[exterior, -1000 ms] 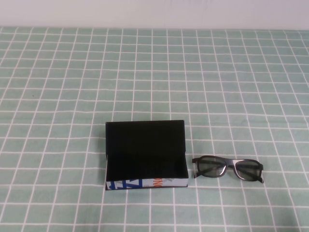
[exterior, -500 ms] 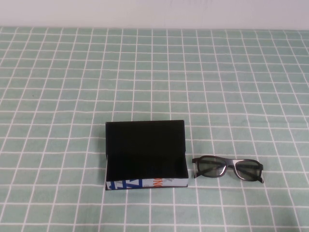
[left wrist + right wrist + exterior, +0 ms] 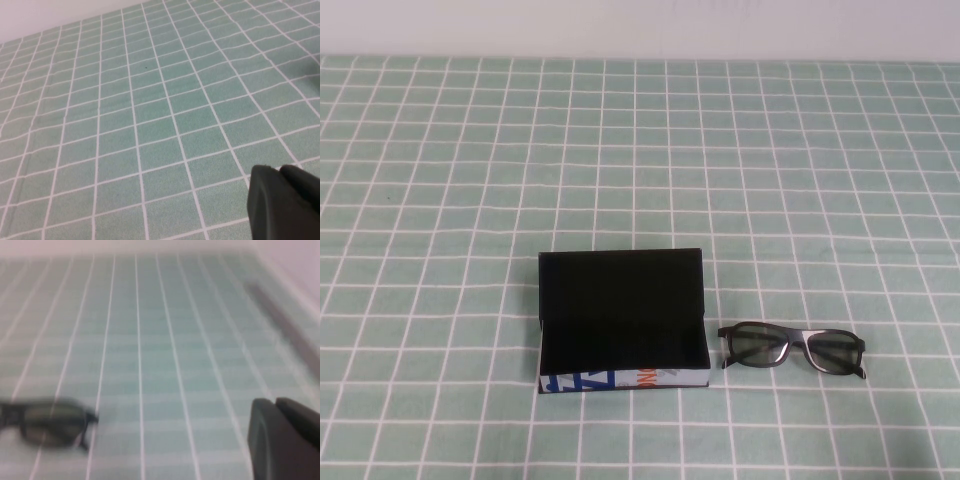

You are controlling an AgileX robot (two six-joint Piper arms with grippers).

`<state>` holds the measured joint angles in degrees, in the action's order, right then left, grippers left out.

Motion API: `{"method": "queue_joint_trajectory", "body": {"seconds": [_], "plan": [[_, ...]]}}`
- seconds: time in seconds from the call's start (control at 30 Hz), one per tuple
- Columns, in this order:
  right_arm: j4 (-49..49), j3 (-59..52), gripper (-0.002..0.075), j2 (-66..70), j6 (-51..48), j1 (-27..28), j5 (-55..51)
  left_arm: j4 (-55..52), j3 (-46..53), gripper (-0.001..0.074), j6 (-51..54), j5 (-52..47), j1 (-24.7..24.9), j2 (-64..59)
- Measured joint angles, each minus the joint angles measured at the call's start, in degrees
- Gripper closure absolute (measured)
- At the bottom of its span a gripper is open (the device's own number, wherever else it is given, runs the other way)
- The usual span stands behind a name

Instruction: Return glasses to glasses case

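The glasses case (image 3: 620, 379) lies open near the table's front middle, its black lid (image 3: 621, 272) standing up behind and its black inside empty. The black-framed glasses (image 3: 792, 350) lie on the cloth just right of the case, apart from it, lenses facing the front. Neither arm shows in the high view. My left gripper (image 3: 279, 169) is shut and empty over bare cloth in the left wrist view. My right gripper (image 3: 275, 401) is shut and empty; the glasses (image 3: 47, 422) lie blurred some way off to its side.
A green cloth with a white grid (image 3: 640, 150) covers the whole table. A pale wall (image 3: 640, 25) runs along the far edge. In the right wrist view the table's edge (image 3: 285, 320) runs along one side.
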<state>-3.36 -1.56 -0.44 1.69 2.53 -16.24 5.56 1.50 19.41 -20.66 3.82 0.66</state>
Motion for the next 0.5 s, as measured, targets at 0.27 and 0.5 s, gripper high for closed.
{"method": "queue_joint_trajectory", "body": {"seconds": [0.27,0.5], "plan": [[-1.64,0.00,0.0739,0.00,0.00,0.00,18.78,0.00,0.00,0.0737,0.00,0.00,0.00,0.00],[-1.64,0.00,0.0739,0.00,0.00,0.00,36.18,0.00,0.00,0.0737,0.00,0.00,0.00,0.00]]}}
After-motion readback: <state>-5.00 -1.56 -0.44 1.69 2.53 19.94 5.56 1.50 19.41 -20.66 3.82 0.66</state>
